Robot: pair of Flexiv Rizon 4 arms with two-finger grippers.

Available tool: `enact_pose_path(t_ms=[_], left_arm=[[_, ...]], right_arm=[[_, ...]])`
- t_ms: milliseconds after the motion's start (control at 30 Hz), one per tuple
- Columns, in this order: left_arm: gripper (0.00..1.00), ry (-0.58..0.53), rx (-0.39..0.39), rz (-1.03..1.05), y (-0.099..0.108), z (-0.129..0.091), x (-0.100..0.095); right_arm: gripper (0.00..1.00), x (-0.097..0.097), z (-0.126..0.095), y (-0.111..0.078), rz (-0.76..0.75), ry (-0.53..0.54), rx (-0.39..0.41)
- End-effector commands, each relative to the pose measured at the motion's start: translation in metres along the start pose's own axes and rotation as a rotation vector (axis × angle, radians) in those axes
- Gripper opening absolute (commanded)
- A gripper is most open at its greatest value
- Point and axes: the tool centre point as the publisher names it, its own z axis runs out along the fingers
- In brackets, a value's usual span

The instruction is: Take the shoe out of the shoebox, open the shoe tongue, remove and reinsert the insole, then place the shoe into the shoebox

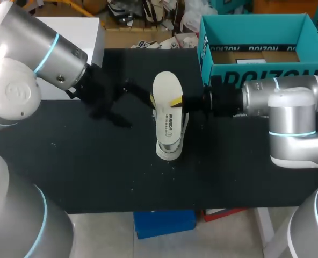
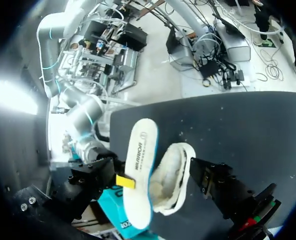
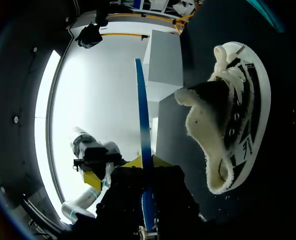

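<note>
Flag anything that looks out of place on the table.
Only the insole stands out: it is out of the shoe, pinched at its side by the right gripper. No spill or damage shows.

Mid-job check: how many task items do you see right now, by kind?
shoe: 1
insole: 1
shoebox: 1
Total: 3
</note>
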Motion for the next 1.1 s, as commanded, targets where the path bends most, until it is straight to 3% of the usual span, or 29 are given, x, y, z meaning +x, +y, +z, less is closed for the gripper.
enact_pose_path(t_ms=[33,133,367,600,933,967,1033,1100], left_arm=[[1.00,-0.318,-0.145,-0.003,0.006,0.007,0.007],[1.00,-0.266,-0.274,-0.022,0.017,0.013,0.011],[1.00,-0.357,-0.323,-0.034,0.043,0.022,0.017],[1.00,-0.470,-0.286,-0.052,0.071,0.030,0.017],[1.00,-0.531,-0.193,0.002,0.075,0.046,0.013],[0.96,-0.531,-0.193,0.003,0.076,0.047,0.013],[0.67,-0.534,-0.192,0.011,0.076,0.048,0.012],[0.51,-0.537,-0.191,0.020,0.076,0.049,0.010]], right_arm=[[0.00,0.000,0.002,0.000,0.000,-0.002,-0.003],[0.00,0.000,0.002,0.000,0.000,-0.002,-0.003],[0.00,0.000,0.002,0.000,0.000,-0.002,-0.003],[0.00,0.000,0.002,0.000,0.000,-0.002,-0.003],[0.00,0.000,0.002,0.000,0.000,-0.002,-0.003],[0.00,0.000,0.002,0.000,0.000,-0.002,-0.003],[0.00,0.000,0.002,0.000,0.000,-0.002,-0.003],[0.00,0.000,0.002,0.000,0.000,-0.002,-0.003]])
